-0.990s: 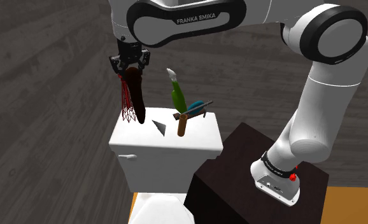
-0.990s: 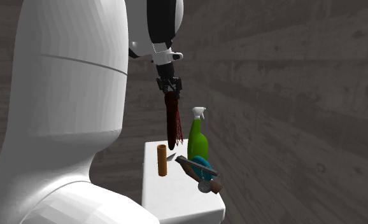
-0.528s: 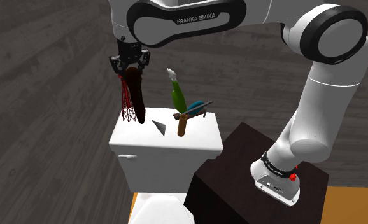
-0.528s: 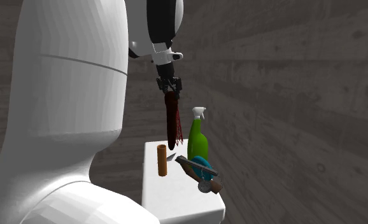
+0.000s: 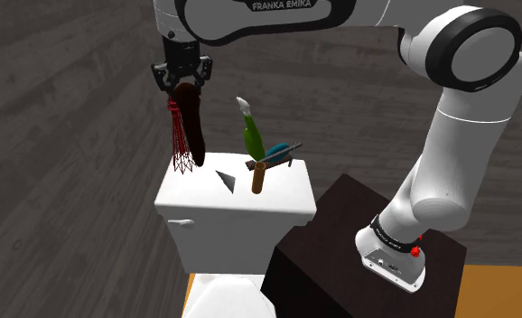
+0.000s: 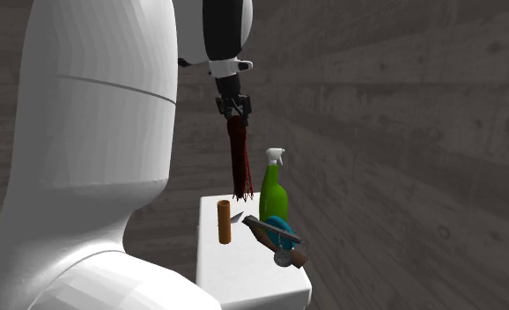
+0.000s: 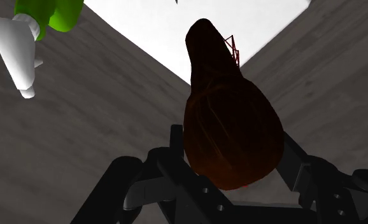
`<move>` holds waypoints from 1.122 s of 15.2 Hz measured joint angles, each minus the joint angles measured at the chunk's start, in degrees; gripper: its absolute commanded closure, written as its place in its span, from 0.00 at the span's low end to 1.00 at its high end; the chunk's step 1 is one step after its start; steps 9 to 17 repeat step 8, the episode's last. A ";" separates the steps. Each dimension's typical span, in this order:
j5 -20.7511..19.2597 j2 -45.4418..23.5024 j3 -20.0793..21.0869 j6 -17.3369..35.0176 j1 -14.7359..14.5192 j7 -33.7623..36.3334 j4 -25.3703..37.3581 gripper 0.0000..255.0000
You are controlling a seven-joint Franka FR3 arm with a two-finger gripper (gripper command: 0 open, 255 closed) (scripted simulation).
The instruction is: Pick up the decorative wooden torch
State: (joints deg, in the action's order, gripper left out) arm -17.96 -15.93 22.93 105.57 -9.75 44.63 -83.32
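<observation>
The torch [image 5: 188, 126] is a dark reddish-brown, club-shaped piece with red wire strands running down alongside it from near its top. It hangs upright from my gripper [image 5: 182, 76], which is shut on its thick top end. Its lower tip is just above the left end of the white tank lid [image 5: 282, 197]. In the second exterior view the torch [image 6: 239, 163] dangles below the gripper [image 6: 232, 107], clear of the lid. In the wrist view the torch [image 7: 227, 127] sits clasped between the black fingers of the gripper [image 7: 230, 175].
A green spray bottle [image 5: 252, 135] with a white nozzle, a brown cylinder [image 5: 258, 177], a teal tool [image 5: 283, 148] and a small dark shard [image 5: 226, 181] stand on the lid. The dark stand [image 5: 340, 235] is at the shoulder view's lower right. A wooden wall lies behind.
The gripper has risen a little with the torch in it, so the torch's lower end now hangs slightly higher above the lid. Nothing else moved.
</observation>
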 measured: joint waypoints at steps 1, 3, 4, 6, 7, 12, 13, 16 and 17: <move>-0.02 -0.15 0.02 -0.78 -0.12 -0.10 0.92 1.00; 0.12 -0.04 0.05 -2.13 -0.15 -0.48 2.21 1.00; 0.09 -0.23 0.06 -2.89 -0.23 -0.66 3.17 1.00; -0.03 -0.67 0.12 -4.73 -0.57 -0.87 5.42 1.00; -0.10 -0.89 0.14 -5.50 -0.72 -0.98 6.42 1.00; -0.12 -1.02 0.14 -5.97 -0.78 -1.07 7.01 1.00; -0.12 -1.02 0.14 -5.97 -0.78 -1.07 7.01 1.00; -0.12 -1.02 0.14 -5.97 -0.78 -1.07 7.01 1.00; -0.12 -1.02 0.14 -5.97 -0.78 -1.07 7.01 1.00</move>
